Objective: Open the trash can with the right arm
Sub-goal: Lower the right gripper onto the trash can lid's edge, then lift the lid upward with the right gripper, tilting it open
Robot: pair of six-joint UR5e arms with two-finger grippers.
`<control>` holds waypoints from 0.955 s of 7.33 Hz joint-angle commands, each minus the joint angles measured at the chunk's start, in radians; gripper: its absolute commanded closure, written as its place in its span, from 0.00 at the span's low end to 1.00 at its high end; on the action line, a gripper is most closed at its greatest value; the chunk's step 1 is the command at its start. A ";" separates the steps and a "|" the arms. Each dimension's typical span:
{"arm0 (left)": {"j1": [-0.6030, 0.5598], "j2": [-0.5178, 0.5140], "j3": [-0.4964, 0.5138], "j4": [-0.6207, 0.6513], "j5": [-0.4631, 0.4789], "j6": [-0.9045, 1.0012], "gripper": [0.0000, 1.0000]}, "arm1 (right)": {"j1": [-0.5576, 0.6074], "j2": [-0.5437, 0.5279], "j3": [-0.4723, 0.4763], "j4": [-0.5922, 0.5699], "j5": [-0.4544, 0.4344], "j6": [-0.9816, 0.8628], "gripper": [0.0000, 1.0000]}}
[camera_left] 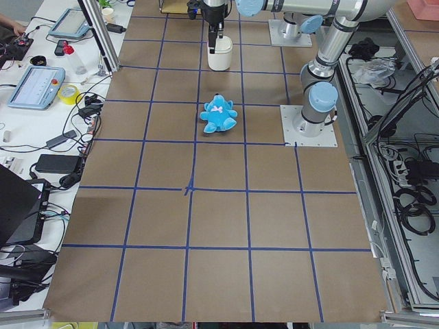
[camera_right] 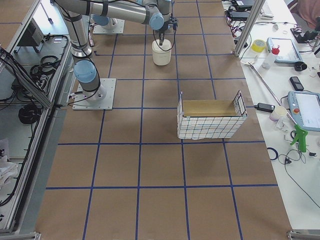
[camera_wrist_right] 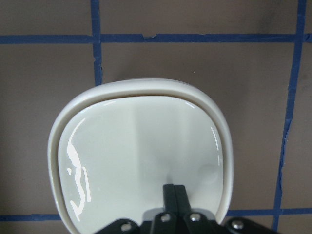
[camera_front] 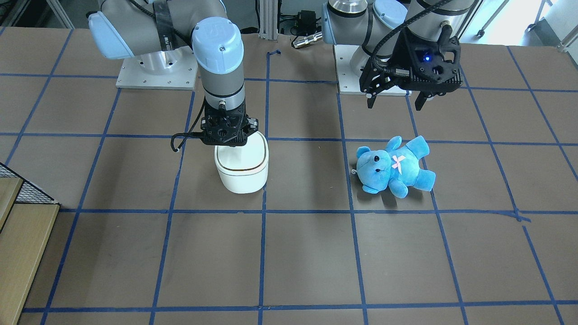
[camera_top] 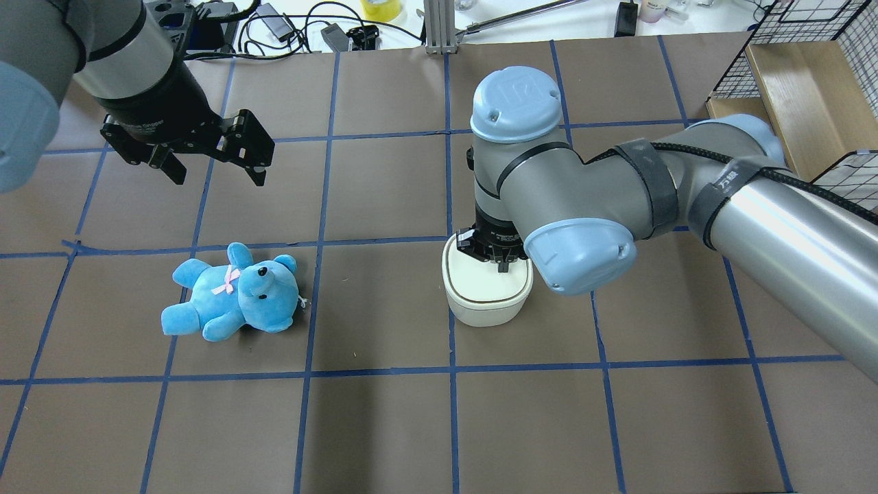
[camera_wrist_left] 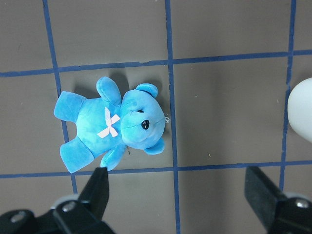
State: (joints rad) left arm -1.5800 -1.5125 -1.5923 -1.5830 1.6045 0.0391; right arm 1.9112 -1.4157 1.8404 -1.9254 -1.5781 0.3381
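Observation:
The white trash can stands on the table with its lid flat and down; it also shows in the overhead view and fills the right wrist view. My right gripper points straight down over it, fingers shut together, with the tips on or just above the lid near the edge closest to my base. My left gripper is open and empty, hovering above the table behind the blue teddy bear. The left wrist view shows the teddy below its spread fingers.
The teddy lies on its back about one grid square from the can. A wire basket holding a wooden box stands at the table's right end. Cables and tools lie beyond the far edge.

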 commanded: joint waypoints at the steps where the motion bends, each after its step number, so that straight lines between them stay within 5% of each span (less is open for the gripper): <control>1: 0.000 0.000 0.000 0.000 0.000 -0.001 0.00 | 0.000 0.024 0.008 -0.006 -0.002 -0.004 1.00; 2: 0.000 0.000 0.000 0.000 0.000 0.001 0.00 | 0.000 0.015 0.000 0.005 -0.014 -0.002 1.00; 4: 0.000 0.000 0.000 0.000 0.000 -0.001 0.00 | -0.003 -0.087 -0.061 0.040 -0.019 0.004 0.01; 7: 0.000 0.000 0.000 0.000 0.000 0.001 0.00 | -0.084 -0.109 -0.293 0.275 -0.031 -0.065 0.00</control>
State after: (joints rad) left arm -1.5800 -1.5125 -1.5923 -1.5831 1.6045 0.0387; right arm 1.8758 -1.5210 1.6394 -1.7151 -1.6022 0.3164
